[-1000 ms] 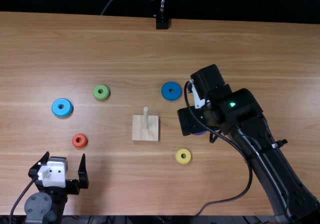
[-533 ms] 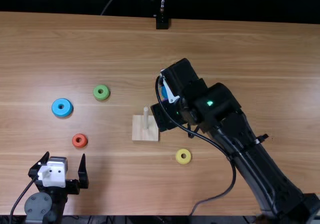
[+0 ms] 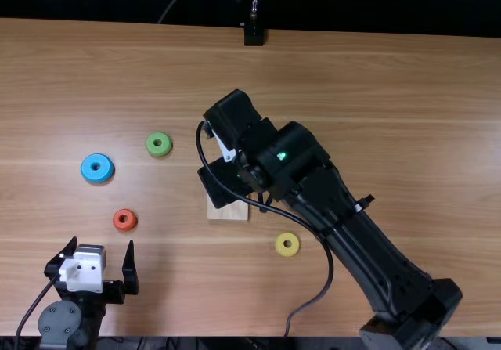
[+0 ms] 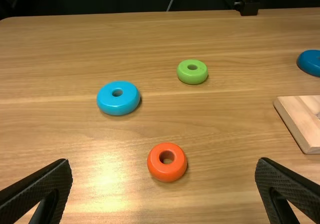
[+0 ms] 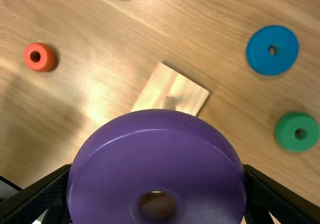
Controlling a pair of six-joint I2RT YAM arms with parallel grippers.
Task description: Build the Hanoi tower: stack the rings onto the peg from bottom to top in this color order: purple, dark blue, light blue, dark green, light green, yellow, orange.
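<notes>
Right wrist view: purple ring (image 5: 156, 166) clamped across its outer rim between right gripper (image 5: 157, 184) fingers, held above table near peg (image 5: 169, 103) and base (image 5: 187, 94); left gripper (image 3: 102, 244) open, nothing in it. Ring likely light, stiff, hard to break, but glossy curved rim could slip or tip if pinched off-centre. Best hold: opposite sides at widest part, even moderate squeeze, centre hole kept free for peg.

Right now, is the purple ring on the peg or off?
Off: the right gripper holds the purple ring, and the peg shows beyond it.
</notes>
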